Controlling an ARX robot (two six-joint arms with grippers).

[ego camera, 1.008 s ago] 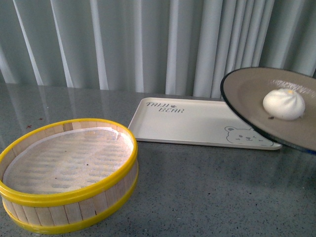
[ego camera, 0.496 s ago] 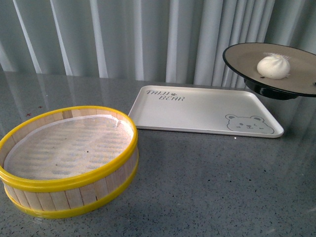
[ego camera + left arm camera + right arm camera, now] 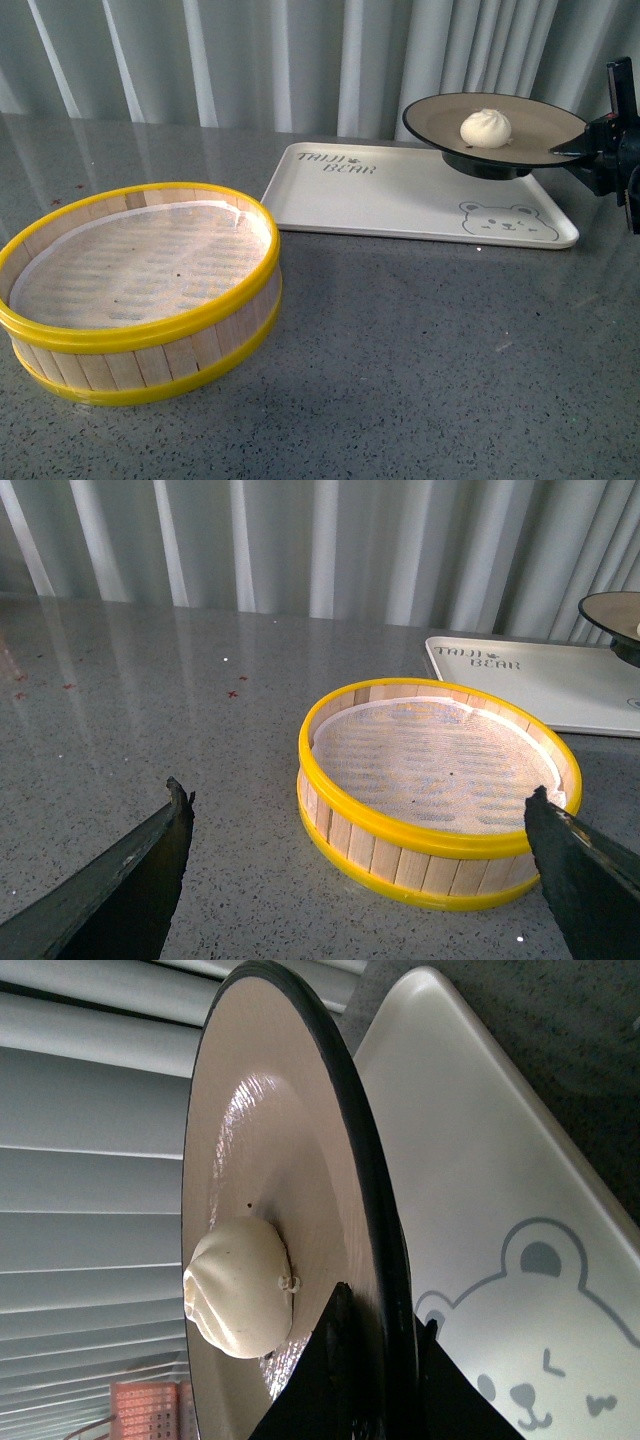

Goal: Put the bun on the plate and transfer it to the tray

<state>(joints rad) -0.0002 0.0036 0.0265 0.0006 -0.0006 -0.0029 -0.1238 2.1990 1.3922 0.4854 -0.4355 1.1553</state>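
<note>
In the front view, my right gripper [image 3: 578, 148] holds the plate [image 3: 535, 118] by its near-right rim, level over the far right part of the tray [image 3: 380, 195]. A second ago the plate hung high, tilted and close to the camera. It has since swung out and come down, and its dark foot now sits at or just above the tray, though I cannot tell if it touches. The bun [image 3: 486, 128] has stayed near the plate's middle. I judge that only setting down and letting go remain.

In the left wrist view, my left gripper [image 3: 358, 798] has its jaws wide apart and empty, above the table near the steamer basket [image 3: 400, 855], which holds nothing.

In the right wrist view, my jaws are clamped on the plate's black rim, with the bun just beyond them and the tray's bear face beneath.
</note>
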